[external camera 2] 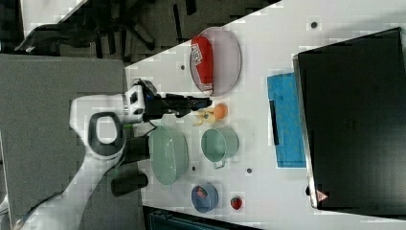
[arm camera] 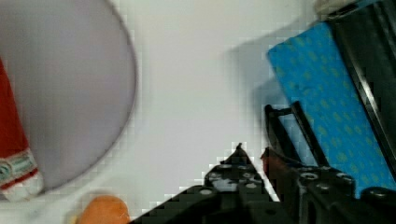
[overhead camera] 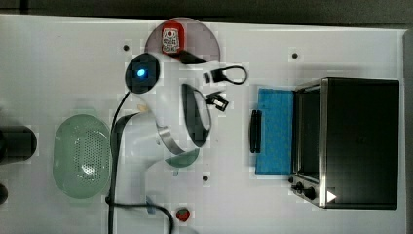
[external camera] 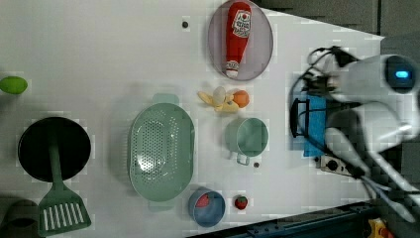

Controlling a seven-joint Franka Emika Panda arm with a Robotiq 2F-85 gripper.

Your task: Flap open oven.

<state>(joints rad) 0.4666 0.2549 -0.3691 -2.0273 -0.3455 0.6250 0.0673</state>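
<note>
The oven (overhead camera: 360,141) is a black box at the top view's right, also seen in the right view as oven (external camera 2: 352,120). Its blue glass door (overhead camera: 275,131) lies folded down flat in front of it. The dark bar handle (overhead camera: 255,130) runs along the door's far edge. My gripper (overhead camera: 220,103) hovers to the top view's left of the handle, apart from it. In the wrist view the gripper (arm camera: 252,151) has a narrow gap between its fingertips with nothing in it, and the handle (arm camera: 285,130) and door (arm camera: 327,93) sit just beyond.
A grey plate (external camera 2: 230,62) holds a ketchup bottle (external camera 2: 203,62) near the gripper. A yellow-orange toy (external camera: 225,98), green cup (external camera: 246,136), green colander (external camera: 161,148), blue bowl (external camera: 205,206), strawberry (external camera: 241,202) and black pan (external camera: 54,148) with a spatula stand on the white table.
</note>
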